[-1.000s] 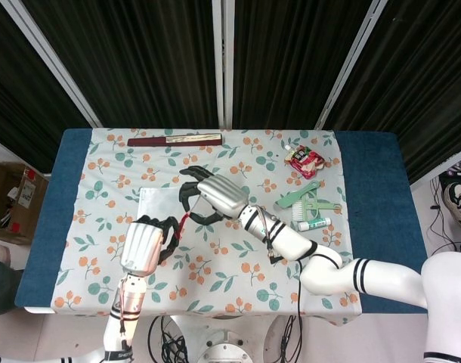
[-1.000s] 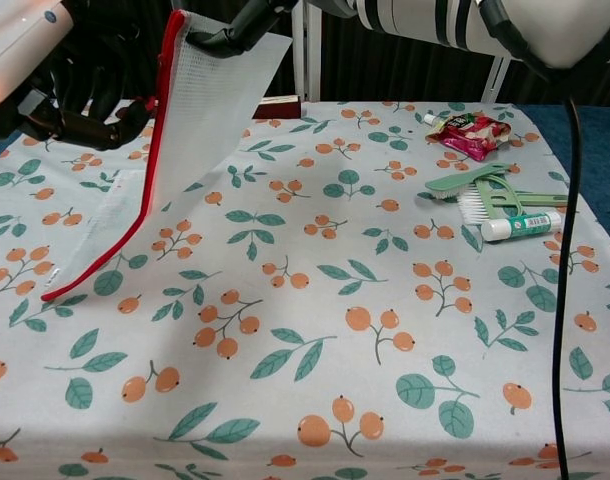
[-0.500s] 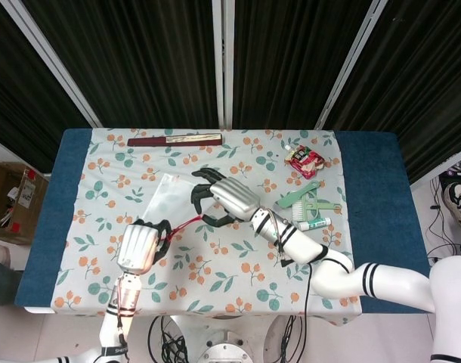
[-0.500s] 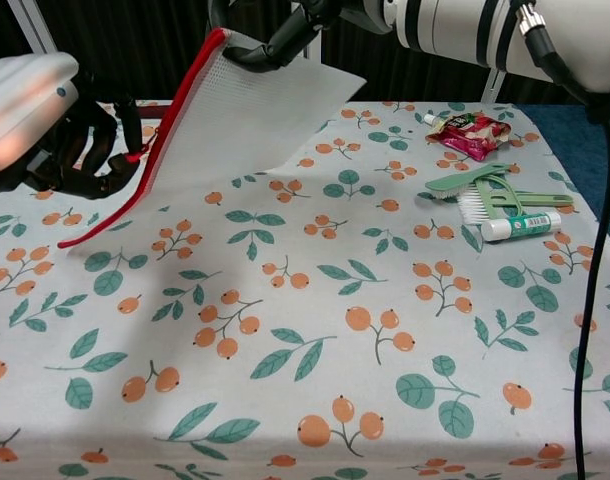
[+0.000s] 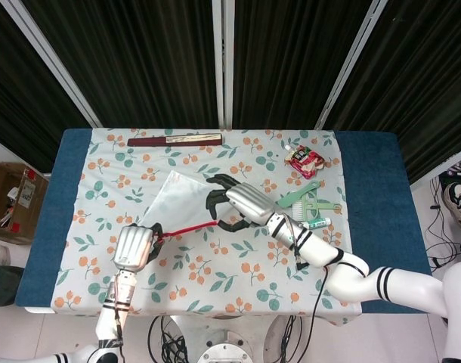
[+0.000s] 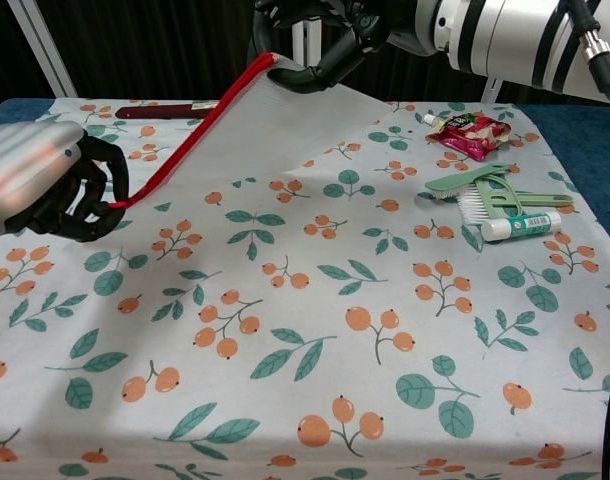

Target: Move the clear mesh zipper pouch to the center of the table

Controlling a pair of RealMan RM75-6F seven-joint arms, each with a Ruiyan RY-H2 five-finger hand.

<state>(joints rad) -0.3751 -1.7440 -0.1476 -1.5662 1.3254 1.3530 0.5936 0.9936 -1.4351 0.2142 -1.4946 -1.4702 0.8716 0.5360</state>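
You've swung the clear mesh zipper pouch (image 5: 179, 200) rightward since a second ago, and it now hangs flatter, stretched between both hands above the counter (image 5: 215, 265). Your right hand (image 5: 234, 206) grips its upper corner; your left hand (image 5: 134, 246) is curled around the red zipper end. It is left of center, not yet set down; carry it further right, lower, release.
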